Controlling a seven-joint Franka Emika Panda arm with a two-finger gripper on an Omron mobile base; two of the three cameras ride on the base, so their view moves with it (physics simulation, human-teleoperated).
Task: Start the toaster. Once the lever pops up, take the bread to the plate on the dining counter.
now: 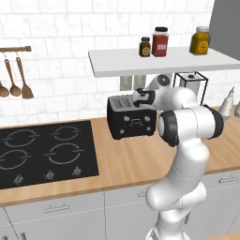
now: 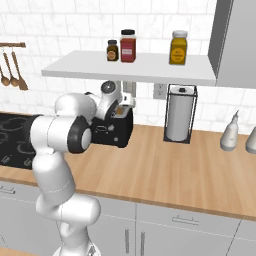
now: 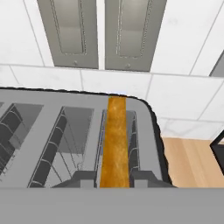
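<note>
From the hand view, the nearest thing to me is the top edge of the bread (image 3: 116, 144), a golden-brown crust strip standing on edge in the toaster (image 3: 57, 131), in the slot at the right of that view, with the wire guides of the empty slot beside it. My two finger tips (image 3: 86, 179) sit one on either side of that crust, closed in against it, so I read the gripper (image 3: 114, 180) as clamped on the slice, though the grey band hides their lower parts and I cannot be fully sure of contact.

In the left base view the toaster (image 1: 130, 119) stands on the wall-side wooden counter (image 1: 131, 159), just right of the hob (image 1: 44, 152) and under the shelf (image 1: 159, 61) with the jars. My wrist hangs right above the toaster's top. The right base view shows the toaster (image 2: 114, 129) mostly behind my forearm, with the paper towel holder (image 2: 179, 114) well to its right.

I judge the toasting as done and the step in hand as taking the bread out: grip made, lift not yet begun. Next I need a straight pull up along the slot, keeping the slice clear of the wire guides and the shelf overhead, then a drive to the dining counter, where the plate waits.
</note>
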